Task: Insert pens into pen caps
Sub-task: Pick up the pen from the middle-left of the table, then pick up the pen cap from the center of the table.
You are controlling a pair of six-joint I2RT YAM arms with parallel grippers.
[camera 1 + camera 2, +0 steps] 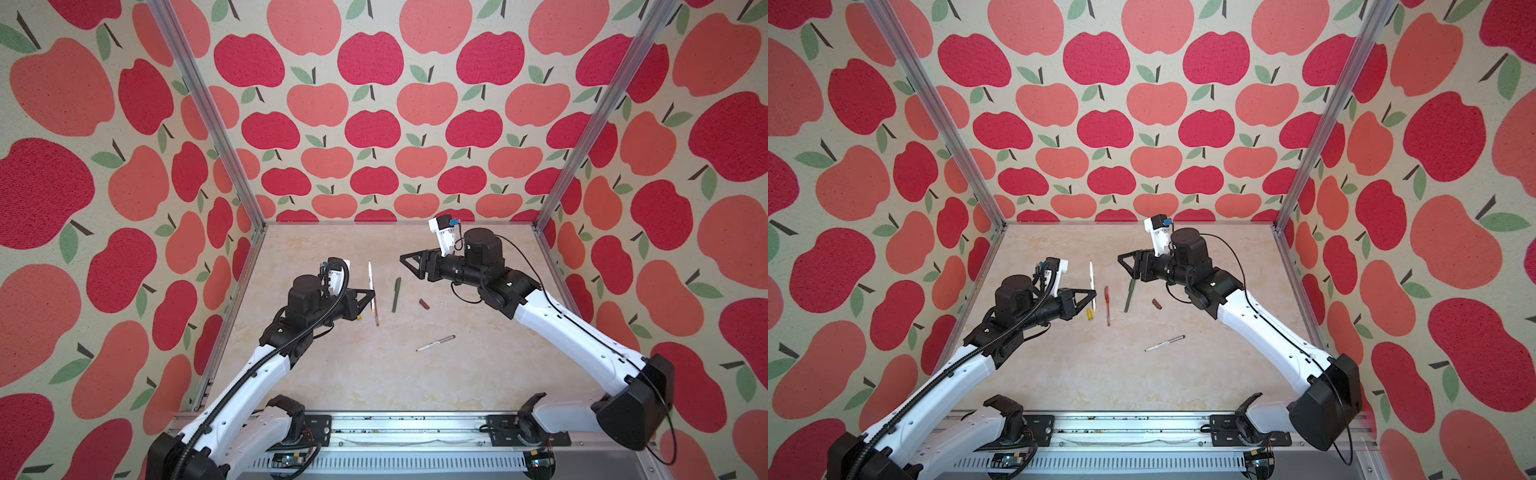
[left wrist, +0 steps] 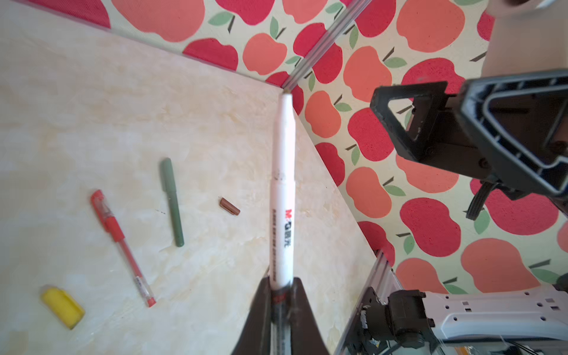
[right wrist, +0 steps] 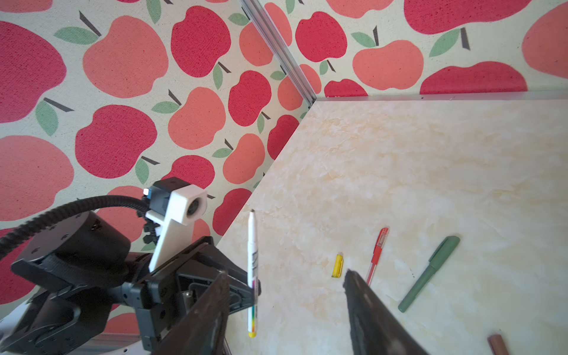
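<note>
Left end effector (image 1: 371,296) clenched on the white yellow-tipped pen (image 1: 370,276), gripping low on the barrel. The pen stands roughly upright, clear of the surface (image 1: 478,374). Right end effector (image 1: 405,261) released, nothing in it, hovering just far-right of the dark green pen (image 1: 396,295). On the surface, left to right: yellow cap (image 1: 1089,314), red pen (image 1: 1107,305), dark green pen, maroon-brown cap (image 1: 424,304). White brown-tipped pen (image 1: 436,343) lies alone nearer, apart from the rest.
</note>
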